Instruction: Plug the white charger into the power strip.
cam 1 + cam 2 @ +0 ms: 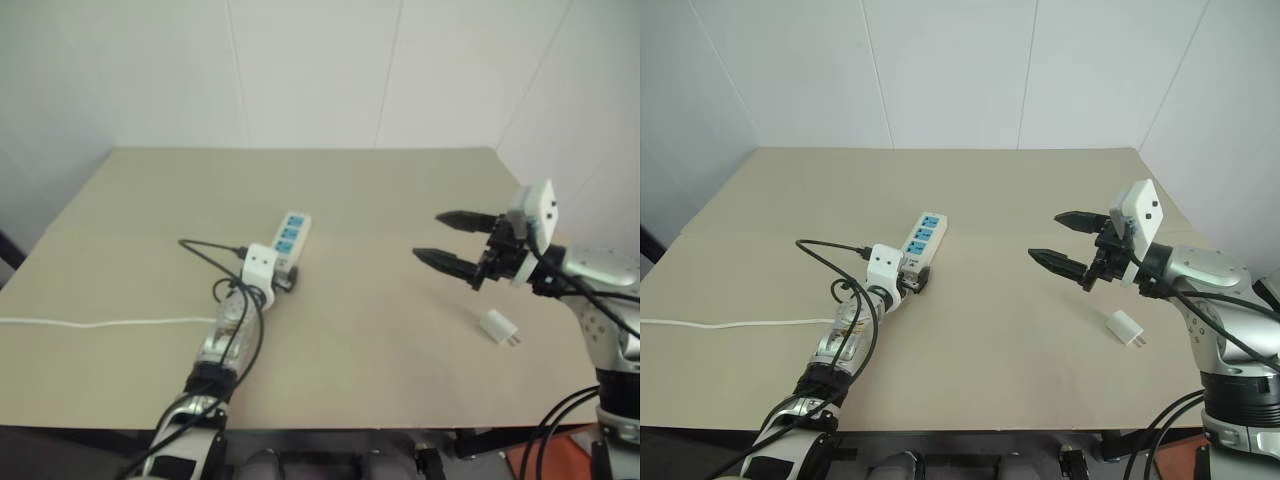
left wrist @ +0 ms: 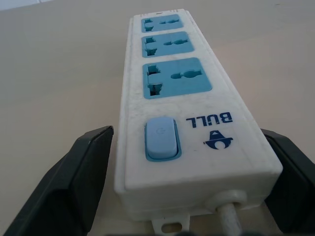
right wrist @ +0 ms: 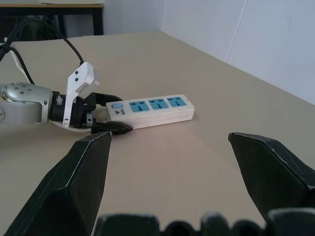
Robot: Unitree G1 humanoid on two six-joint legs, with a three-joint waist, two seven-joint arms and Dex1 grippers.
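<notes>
While both claws gape, left claw [image 1: 912, 281] astride power strip [image 2: 177, 113]; white charger [image 1: 1126, 327] beneath right claw [image 1: 1070, 248].

Cut off and too small
Thin white cord [image 1: 100, 322] cut at left edge; white charger [image 1: 498, 326] prongs too small to tell.

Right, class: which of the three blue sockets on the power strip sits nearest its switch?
On the power strip, the largest-looking blue socket, directly beside the pale blue switch at the cord end.
</notes>
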